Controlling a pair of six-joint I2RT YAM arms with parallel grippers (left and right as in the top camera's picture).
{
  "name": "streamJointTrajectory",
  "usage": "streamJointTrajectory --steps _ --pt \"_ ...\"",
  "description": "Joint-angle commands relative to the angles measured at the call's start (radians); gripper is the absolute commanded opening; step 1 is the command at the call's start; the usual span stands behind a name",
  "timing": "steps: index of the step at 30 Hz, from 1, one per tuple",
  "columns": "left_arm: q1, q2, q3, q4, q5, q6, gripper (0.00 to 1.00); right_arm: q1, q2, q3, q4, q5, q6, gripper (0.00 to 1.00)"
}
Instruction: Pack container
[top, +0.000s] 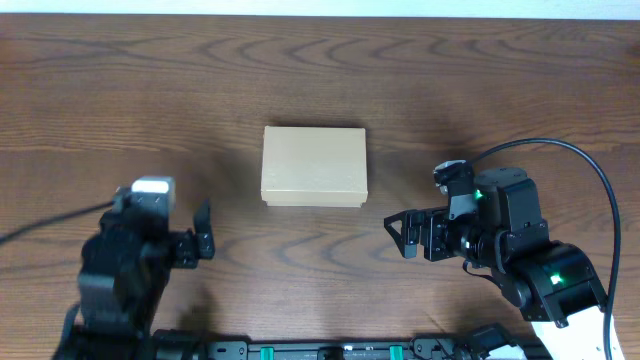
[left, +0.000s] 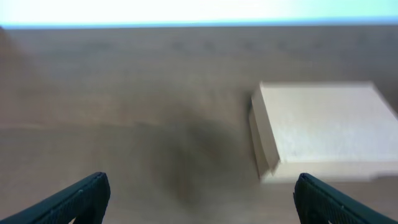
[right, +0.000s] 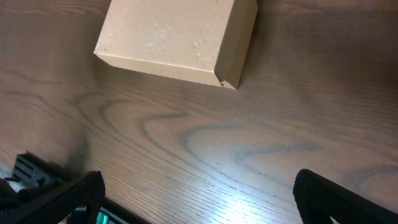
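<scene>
The container (top: 314, 166) is sitting closed at the centre of the frame, the one obstacle on the table (top: 100, 90). Bare wood is running round it: across the top, down both sides, and in a strip below. The left gripper (top: 205, 232) and right gripper (top: 398, 236) are flanking that strip, jaws spread, both apart from the box. A black cable (top: 600, 180) is arcing at the right edge.

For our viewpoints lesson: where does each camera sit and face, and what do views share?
Overhead: above the table, facing straight down on the container; left pincer and right pincer show.
Left wrist: on the left arm, raised above the table, facing across the table; container right, own fingertips below.
Right wrist: on the right arm, tilted down; container top, own fingertips below.
Shared: all see the container.
</scene>
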Motion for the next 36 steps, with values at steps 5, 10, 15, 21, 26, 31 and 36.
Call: streamJointTrajectory --steps 5,10,15,21,26,31,36 --pt "0.05 -0.232 -0.293 0.15 0.098 -0.013 0.95 0.001 0.001 0.007 -0.003 -0.006 -0.004 0.99" --pt "0.066 -0.32 -0.484 0.312 0.172 -0.103 0.95 0.001 0.001 0.007 -0.003 -0.006 -0.004 0.99" --pt "0.066 -0.385 -0.589 0.412 0.201 -0.102 0.95 0.001 0.001 0.007 -0.003 -0.006 -0.004 0.99" --pt "0.066 -0.471 -0.687 0.446 0.208 -0.103 0.95 0.001 0.001 0.007 -0.003 -0.006 -0.004 0.99" --pt "0.064 -0.484 -0.709 0.478 0.215 -0.118 0.95 0.001 0.001 0.007 -0.003 -0.006 -0.004 0.99" --pt "0.064 -0.484 -0.709 0.477 0.231 -0.121 0.95 0.001 0.001 0.007 -0.003 -0.006 -0.004 0.99" --pt "0.064 -0.483 -0.709 0.477 0.227 -0.12 0.95 0.001 0.001 0.007 -0.003 -0.006 -0.004 0.99"
